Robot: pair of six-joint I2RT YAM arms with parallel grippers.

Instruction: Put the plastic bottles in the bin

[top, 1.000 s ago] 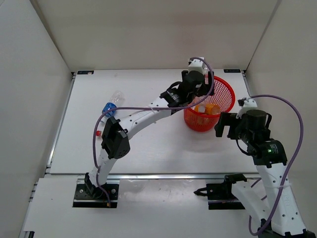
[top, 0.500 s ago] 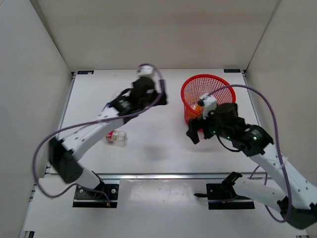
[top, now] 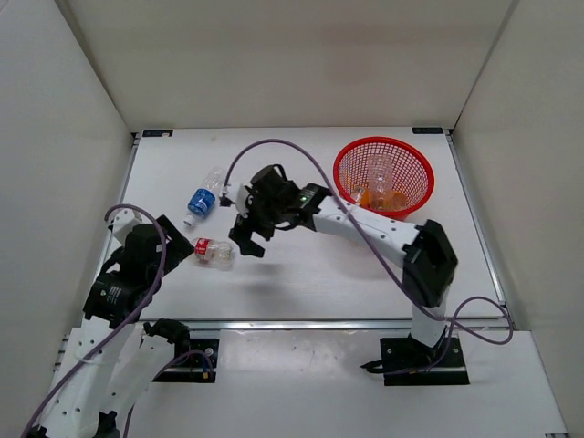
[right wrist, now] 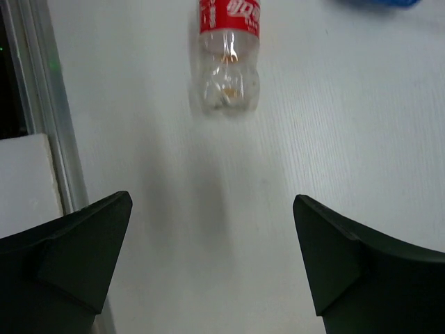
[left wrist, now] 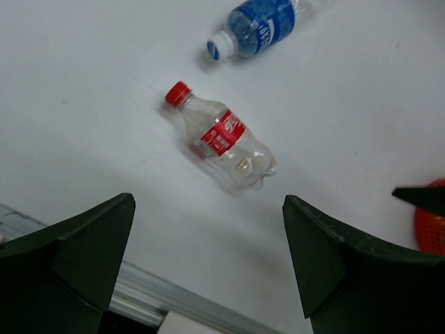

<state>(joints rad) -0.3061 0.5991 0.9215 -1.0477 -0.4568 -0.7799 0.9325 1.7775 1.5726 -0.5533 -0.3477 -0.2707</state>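
The red-labelled clear bottle [top: 213, 251] with a red cap lies on the table and also shows in the left wrist view [left wrist: 222, 139] and the right wrist view [right wrist: 228, 62]. The blue-labelled bottle [top: 201, 197] lies just behind it [left wrist: 261, 24]. The red mesh bin [top: 415, 160] at the back right holds two orange bottles [top: 394, 194] and a clear one [top: 379, 169]. The green bottle is not in view. My right gripper [top: 245, 235] [right wrist: 213, 198] is open and empty, hovering just right of the red-labelled bottle. My left gripper [top: 173, 235] [left wrist: 208, 202] is open and empty, left of it.
The right arm [top: 365, 224] stretches across the middle of the table from its base. White walls enclose the table on three sides. A metal rail [top: 301, 321] runs along the table's near edge [right wrist: 49, 111]. The bin's rim shows at the right of the left wrist view [left wrist: 431, 233].
My left arm has pulled back from the bin to the near left. My right arm has swung from beside the bin across to the red-labelled bottle.
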